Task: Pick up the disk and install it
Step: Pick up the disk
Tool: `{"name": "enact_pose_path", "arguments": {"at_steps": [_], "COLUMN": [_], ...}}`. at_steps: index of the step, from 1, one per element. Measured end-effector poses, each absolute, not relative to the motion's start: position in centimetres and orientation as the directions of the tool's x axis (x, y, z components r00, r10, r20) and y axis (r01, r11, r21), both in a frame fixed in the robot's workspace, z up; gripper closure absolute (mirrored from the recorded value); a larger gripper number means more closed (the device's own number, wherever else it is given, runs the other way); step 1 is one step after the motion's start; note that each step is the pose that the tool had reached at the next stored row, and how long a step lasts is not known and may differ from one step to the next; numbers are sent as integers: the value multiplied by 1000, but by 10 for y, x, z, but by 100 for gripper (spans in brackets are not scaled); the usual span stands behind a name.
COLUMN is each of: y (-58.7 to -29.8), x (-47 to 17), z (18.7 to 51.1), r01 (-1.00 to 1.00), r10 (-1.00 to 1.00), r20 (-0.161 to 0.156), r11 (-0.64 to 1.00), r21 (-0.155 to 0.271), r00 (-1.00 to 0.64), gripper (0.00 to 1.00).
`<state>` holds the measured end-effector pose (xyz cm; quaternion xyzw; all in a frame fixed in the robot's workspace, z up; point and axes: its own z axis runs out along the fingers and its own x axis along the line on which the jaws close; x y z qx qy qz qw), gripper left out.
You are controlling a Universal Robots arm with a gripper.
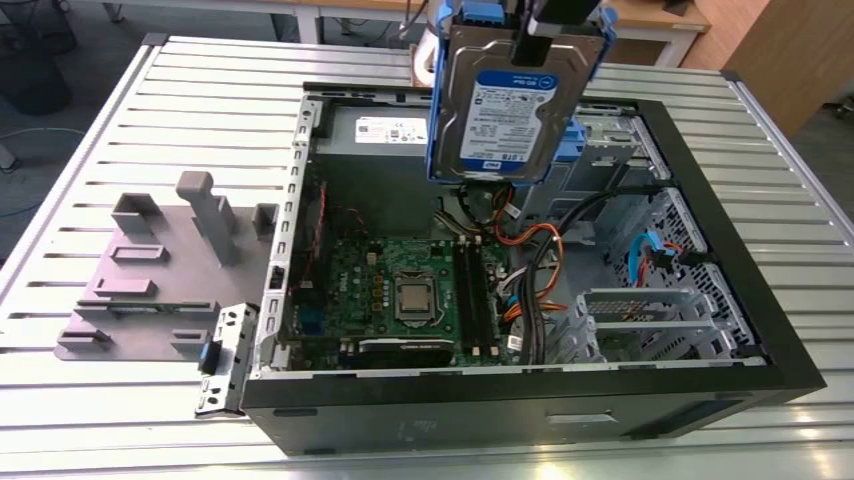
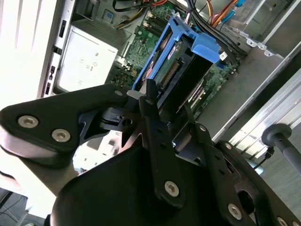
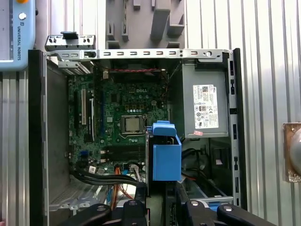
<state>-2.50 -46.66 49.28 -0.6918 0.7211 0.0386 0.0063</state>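
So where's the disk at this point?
In the exterior view the disk hangs upright in the pincer at top centre, above the open computer case, just to the exterior view's right of the grey power supply.

Case point(image 1: 747, 330) on table point(image 1: 214, 110) | fixture plate point(image 1: 147, 290) beside case, exterior view's left | motherboard point(image 1: 400, 290) on case floor | power supply point(image 1: 380, 135) in case behind motherboard | disk point(image 1: 514, 105) upright in gripper point(image 1: 541, 30), above case, in front of power supply

Under me a slatted metal table point(image 1: 174, 90) carries the open computer case point(image 1: 534, 415); just beside the case, on the exterior view's left, lies a grey fixture plate point(image 1: 160, 285).
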Motion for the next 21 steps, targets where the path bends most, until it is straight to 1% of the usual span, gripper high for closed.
{"name": "enact_pose_path", "arguments": {"at_steps": [21], "y": [-482], "x": [-25], "z": [493], "r01": [-998], "r10": [-997], "r20": [-62], "r11": [40], "r21": [47], "r00": [-43], "gripper": [65]}}
